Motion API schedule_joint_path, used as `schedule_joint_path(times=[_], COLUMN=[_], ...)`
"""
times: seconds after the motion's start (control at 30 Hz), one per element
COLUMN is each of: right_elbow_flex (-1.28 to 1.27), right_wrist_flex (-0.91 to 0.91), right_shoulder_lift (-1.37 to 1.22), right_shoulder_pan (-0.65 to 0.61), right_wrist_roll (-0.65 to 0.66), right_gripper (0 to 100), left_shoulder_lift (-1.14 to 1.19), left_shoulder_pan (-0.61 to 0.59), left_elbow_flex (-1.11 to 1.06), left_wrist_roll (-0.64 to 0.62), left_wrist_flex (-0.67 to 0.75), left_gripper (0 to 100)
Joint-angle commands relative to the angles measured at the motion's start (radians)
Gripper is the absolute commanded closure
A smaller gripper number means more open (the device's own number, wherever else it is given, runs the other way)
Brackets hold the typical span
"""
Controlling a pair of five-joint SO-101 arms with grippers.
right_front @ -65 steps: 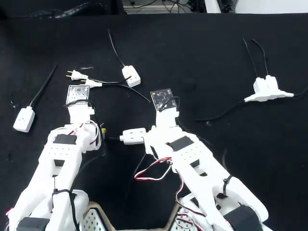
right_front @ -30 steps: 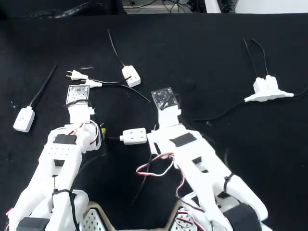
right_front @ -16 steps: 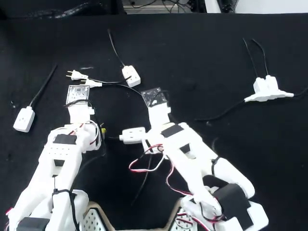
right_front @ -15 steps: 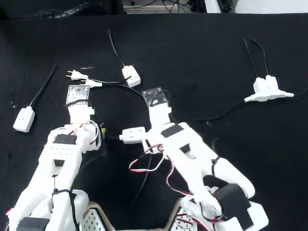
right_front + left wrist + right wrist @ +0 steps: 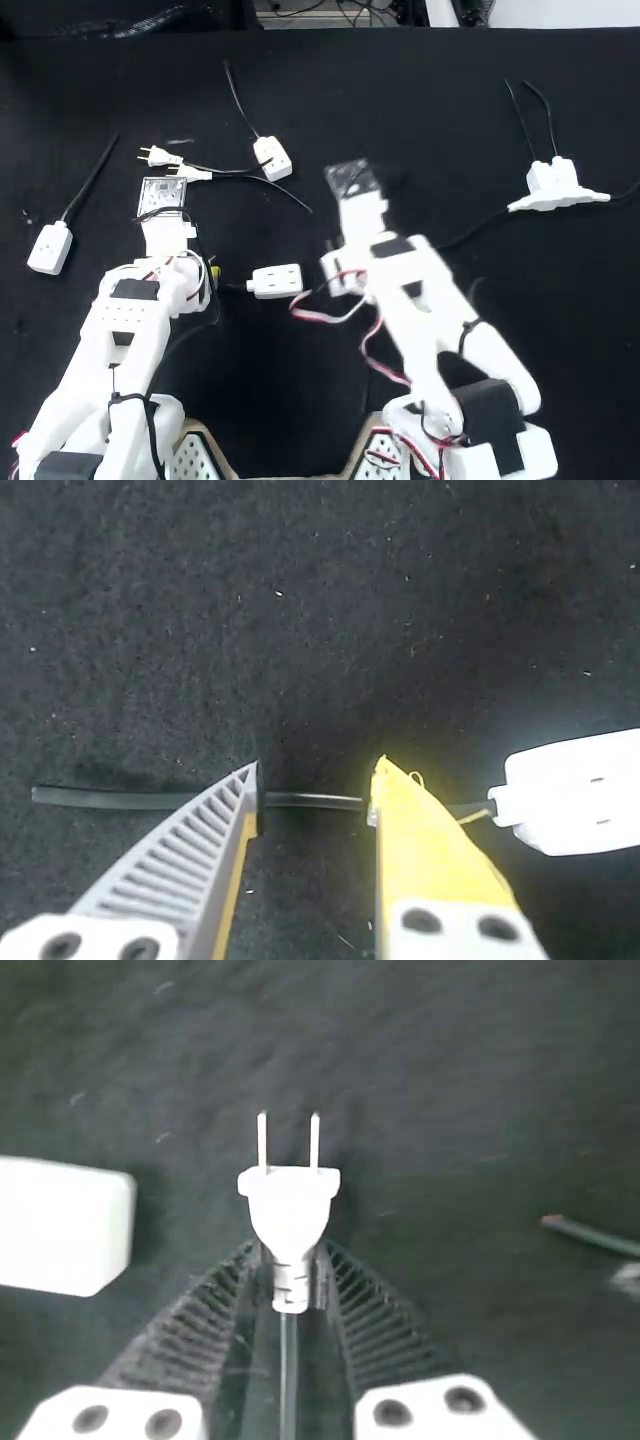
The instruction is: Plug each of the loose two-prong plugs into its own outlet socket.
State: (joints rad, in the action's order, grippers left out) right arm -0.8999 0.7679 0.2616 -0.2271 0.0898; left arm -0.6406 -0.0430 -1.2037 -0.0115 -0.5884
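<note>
White, blocky left arm (image 5: 125,325) and right arm (image 5: 420,300), red-and-white wires (image 5: 318,313) looping off the right one, ribbed grey fingers (image 5: 190,1340), and there's one left finger (image 5: 430,860) in yellow.

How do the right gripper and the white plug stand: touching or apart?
Touching. In the right wrist view the right gripper clamps the white plug from both sides.

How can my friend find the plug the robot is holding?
Find the black table, then the right gripper. Pinched between its ribbed fingers is a small white plug, two metal prongs pointing away from the arm. Two other loose plugs lie on the table, and the white socket block nearby has no prongs.
</note>
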Motion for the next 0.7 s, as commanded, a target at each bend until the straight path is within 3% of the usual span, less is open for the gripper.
schedule_joint_path(times=[0.0,0.13,0.33,0.4,0.53,0.67], right_elbow_flex=[0.154,0.271,0.496,0.512,0.351,0.071], right_wrist_flex=[0.130,0.282,0.425,0.489,0.542,0.345], right_shoulder_lift=[0.107,0.193,0.295,0.305,0.308,0.309], right_shoulder_pan=[0.061,0.060,0.054,0.018,-0.064,-0.129], right_wrist_roll=[0.167,0.408,0.468,0.555,0.701,0.684], right_gripper=[98.8,98.8,98.8,98.8,98.8,98.8], left_shoulder_lift=[-0.029,-0.029,-0.029,-0.029,-0.029,-0.029], left_shoulder_pan=[-0.012,-0.012,-0.012,-0.012,-0.039,-0.105], left_elbow_flex=[0.012,0.010,0.008,0.008,0.010,0.018], left_wrist_roll=[-0.011,-0.011,-0.011,-0.011,-0.015,-0.017], left_wrist_flex=[0.015,0.014,0.011,0.009,0.009,0.009], left_gripper=[81,81,81,81,81,81])
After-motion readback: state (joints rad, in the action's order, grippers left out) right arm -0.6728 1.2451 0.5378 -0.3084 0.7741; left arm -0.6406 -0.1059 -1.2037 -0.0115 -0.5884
